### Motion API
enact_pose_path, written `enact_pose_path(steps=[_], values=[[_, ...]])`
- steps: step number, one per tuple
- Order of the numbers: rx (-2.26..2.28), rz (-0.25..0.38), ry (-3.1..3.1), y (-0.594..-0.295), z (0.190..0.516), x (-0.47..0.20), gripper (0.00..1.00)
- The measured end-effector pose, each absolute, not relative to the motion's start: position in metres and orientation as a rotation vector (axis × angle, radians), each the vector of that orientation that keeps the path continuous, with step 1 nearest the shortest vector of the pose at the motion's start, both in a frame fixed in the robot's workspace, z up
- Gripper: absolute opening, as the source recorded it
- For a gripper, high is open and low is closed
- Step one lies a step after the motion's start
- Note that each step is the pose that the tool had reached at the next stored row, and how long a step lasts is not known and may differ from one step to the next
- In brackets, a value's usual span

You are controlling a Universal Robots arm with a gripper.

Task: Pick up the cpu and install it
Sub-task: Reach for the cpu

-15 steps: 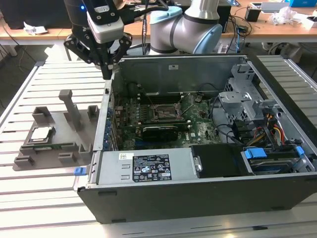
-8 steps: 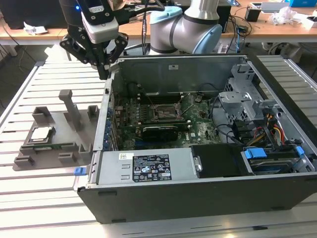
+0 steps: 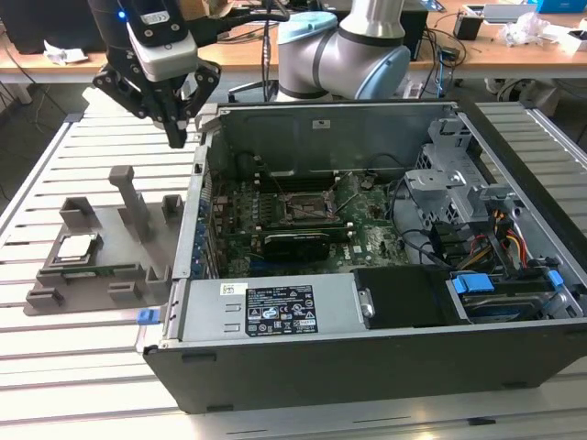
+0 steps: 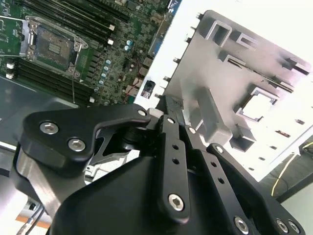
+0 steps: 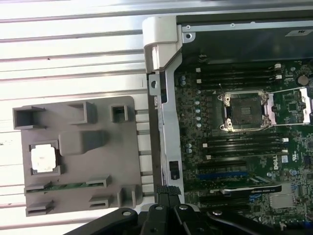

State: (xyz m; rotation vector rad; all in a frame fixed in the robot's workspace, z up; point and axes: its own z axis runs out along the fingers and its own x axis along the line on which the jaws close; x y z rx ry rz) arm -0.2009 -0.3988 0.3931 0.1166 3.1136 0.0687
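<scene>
On the slatted table [image 3: 92,357], the open computer case [image 3: 367,367] lies on its side with the motherboard [image 3: 376,240] facing up. The grey holder plate [image 5: 117,156] lies just beside the case, on the exterior view's left.

Gripper [image 3: 176,137]: raised above the table, over the strip between the holder and the case wall. Fingers drawn together to a point, nothing between them. Well apart from the cpu.

Socket [image 5: 243,111]: retaining frame looks swung open, seat bare. Nothing installed.

Cpu [image 5: 44,159]: flat in its square recess on the holder, silver top up, near the middle of the edge farthest from the case. A long green memory stick [image 5: 66,186] lies in the slot just beside it.

Step in hand, as judged: approach for the pick; task barely begun.

Notes on doing it well:
- Fingers need to part before descent, wider than the chip.
- Centre over the recess and square the jaws to two opposite chip edges.
- The recess walls leave little room, so a straight vertical descent seems safest.
- Grip edges only and lightly; underside contacts are probably fragile.
- Stay clear of the tall post on the holder.
</scene>
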Motion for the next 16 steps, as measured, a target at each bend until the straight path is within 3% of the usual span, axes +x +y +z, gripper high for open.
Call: enact_pose_path(steps=[16], values=[[0.117, 0.069, 3.114, -0.399, 0.392, -0.237, 0.11]])
